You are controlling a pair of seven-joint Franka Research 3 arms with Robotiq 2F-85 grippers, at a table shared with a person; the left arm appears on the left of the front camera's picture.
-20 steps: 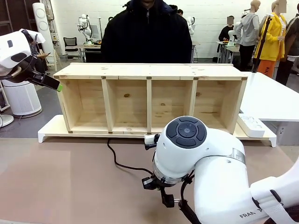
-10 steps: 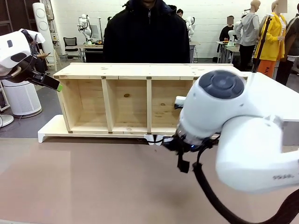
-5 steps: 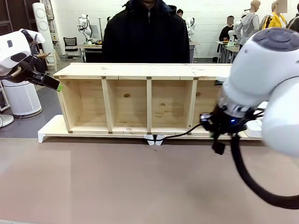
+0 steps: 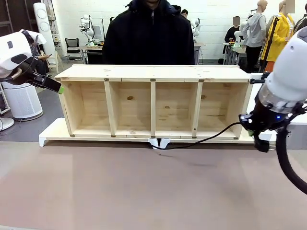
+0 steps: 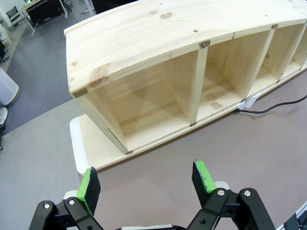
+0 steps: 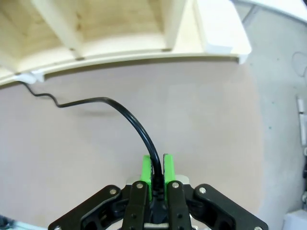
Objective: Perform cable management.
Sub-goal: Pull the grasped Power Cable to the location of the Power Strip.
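The right gripper [image 6: 155,162] is clamped on the cable [image 6: 128,114]. Its green pads pinch the black cord between them, with nothing else in the grip that I can make out. From the fingertips the cable runs straight ahead, then curves off to the wrist view's left toward the white clip [image 6: 29,75] under the front edge of the wooden shelf unit [image 4: 153,72].

Seen from the front, the cable's [image 4: 206,139] long axis lies almost level along the shelf's base board. It runs from this gripper toward the robot's left to the clip at mid-shelf, hanging just above the desk [image 4: 120,191] in a shallow sag. The white power strip [image 6: 216,24] lies ahead of the gripper and slightly to its right, near but apart.

The left gripper [image 5: 146,178] hangs with its jaws wide apart and empty, above the desk in front of the shelf's other end. The only stretch of cable it sees is far ahead, at its view's right edge — well apart.

The right arm is plainly the nearer one. The coming move likely depends on carrying the held end on toward the strip.
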